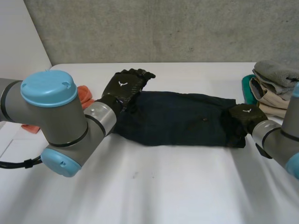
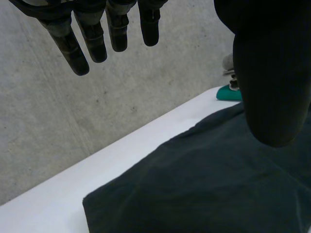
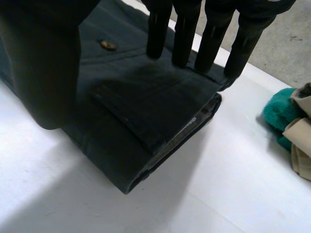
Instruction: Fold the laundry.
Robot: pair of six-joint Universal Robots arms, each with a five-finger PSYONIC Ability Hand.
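trousers: a dark folded garment (image 1: 177, 119) lies as a long flat band across the middle of the tabletop, running from the left side to the right, nearer the far edge than the near one.
left end of the trousers: a plain folded edge with a rounded corner (image 2: 204, 189) and bare table beside it.
right end of the trousers: stacked layers with a flap on top (image 3: 146, 97). the pale inside of the cloth shows along the open edge.
button: a small brass one (image 3: 108, 45) sits on the upper layer, just beside the right hand's fingers.
left hand: it (image 1: 124, 88) is over the far left corner of the trousers. the fingers (image 2: 92, 41) are straight and a little apart, raised off the cloth, with nothing between them and the thumb.
right hand: it (image 1: 246, 115) is on the right end of the trousers. the straight fingers (image 3: 184, 29) reach down with their tips on the top layer near its far edge, and the thumb stands apart, so the hand is wide and grips nothing.
pile: grey (image 1: 278, 72), beige (image 1: 271, 95) and teal (image 1: 247, 88) cloths are heaped at the tabletop's right edge, near the trousers' right end but apart from it.
orange cloth: it (image 1: 84, 95) lies near the left edge, partly behind the left arm.
table: white (image 1: 163, 186).
wall: grey concrete (image 1: 163, 28) behind the far edge.
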